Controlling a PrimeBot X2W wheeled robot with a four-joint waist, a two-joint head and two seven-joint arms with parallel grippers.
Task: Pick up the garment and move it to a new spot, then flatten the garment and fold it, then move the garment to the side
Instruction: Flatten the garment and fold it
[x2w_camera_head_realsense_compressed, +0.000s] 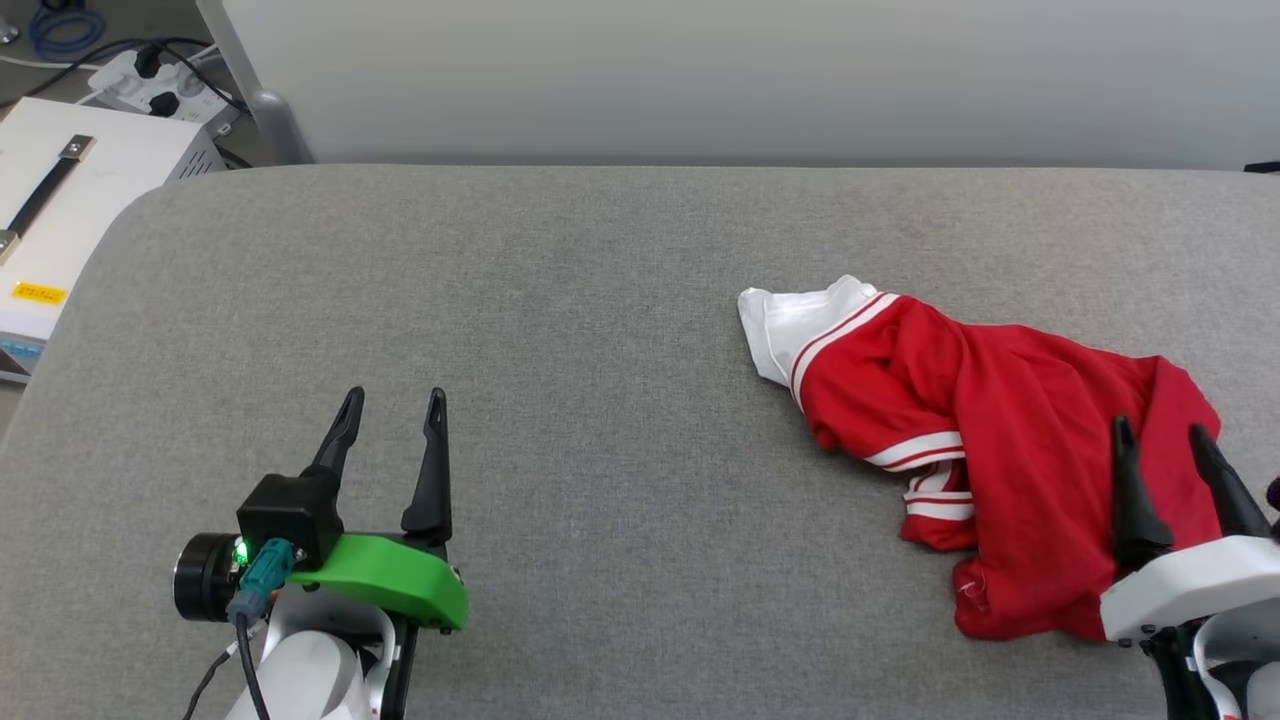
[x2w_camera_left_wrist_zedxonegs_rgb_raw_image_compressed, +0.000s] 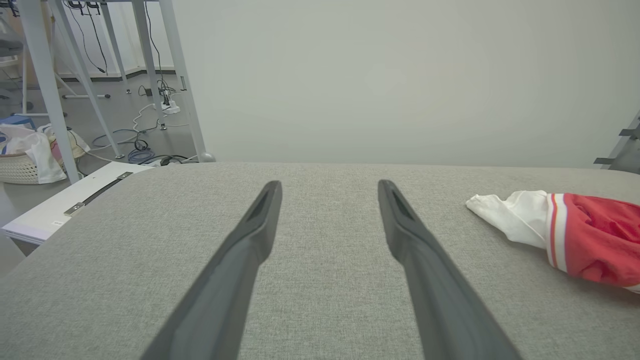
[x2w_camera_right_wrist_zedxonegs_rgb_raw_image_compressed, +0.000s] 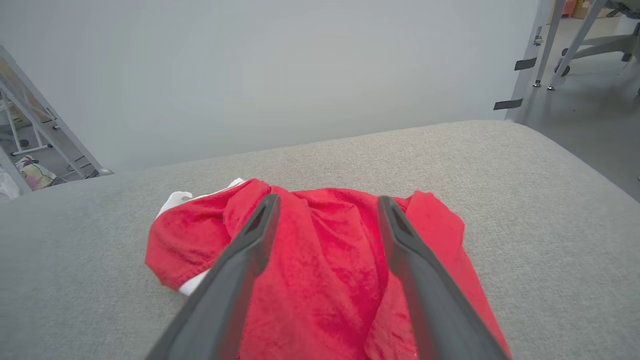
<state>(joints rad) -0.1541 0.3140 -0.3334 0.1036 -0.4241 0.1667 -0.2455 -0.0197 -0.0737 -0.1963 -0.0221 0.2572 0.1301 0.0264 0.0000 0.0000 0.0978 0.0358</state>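
Crumpled garment (x2w_camera_head_realsense_compressed: 1000, 440) on right part of grey padded surface (x2w_camera_head_realsense_compressed: 600, 350); both grippers' jaws apart
Right gripper (x2w_camera_head_realsense_compressed: 1160, 430) over garment's near right end, fingers spread, nothing clamped; white sleeve points left; left gripper (x2w_camera_head_realsense_compressed: 394, 397) well apart from it, spread over bare surface

Bright, diffuse light leaves faint shadows on the grey woven fabric surface (x2w_camera_head_realsense_compressed: 600, 300). Wrist views bow at the edges; long dark fingers (x2w_camera_left_wrist_zedxonegs_rgb_raw_image_compressed: 225, 300) blur toward six o'clock.
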